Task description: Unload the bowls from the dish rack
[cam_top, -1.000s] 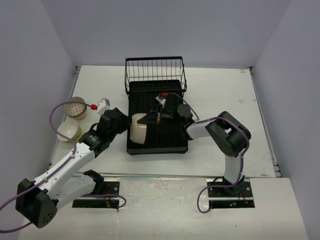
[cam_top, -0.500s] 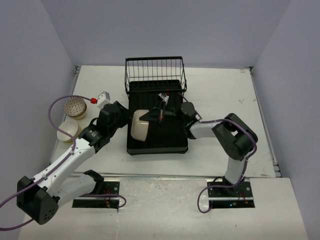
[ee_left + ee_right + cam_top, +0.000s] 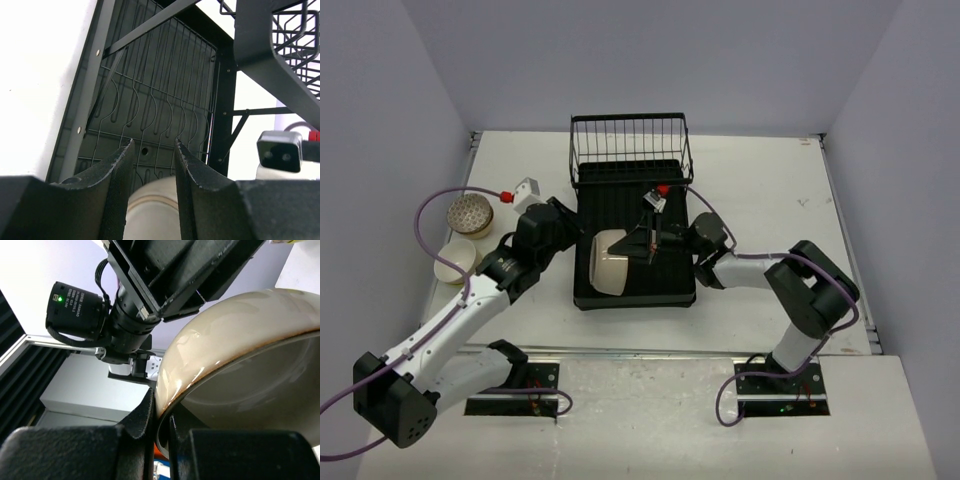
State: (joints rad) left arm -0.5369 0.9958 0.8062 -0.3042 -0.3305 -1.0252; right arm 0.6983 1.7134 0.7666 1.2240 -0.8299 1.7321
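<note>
Two grippers meet at a cream bowl (image 3: 608,262) held on its side above the dish rack (image 3: 665,292). The right gripper (image 3: 160,412) pinches its rim tight. The left gripper (image 3: 154,145) hangs half open just beside it, gripping nothing. A net-patterned bowl (image 3: 470,213) and a second cream bowl (image 3: 458,260) sit on the table (image 3: 770,200), left of the rack.

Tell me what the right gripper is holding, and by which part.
The right gripper holds the cream bowl by its rim, pinching the wall from inside and outside.
</note>
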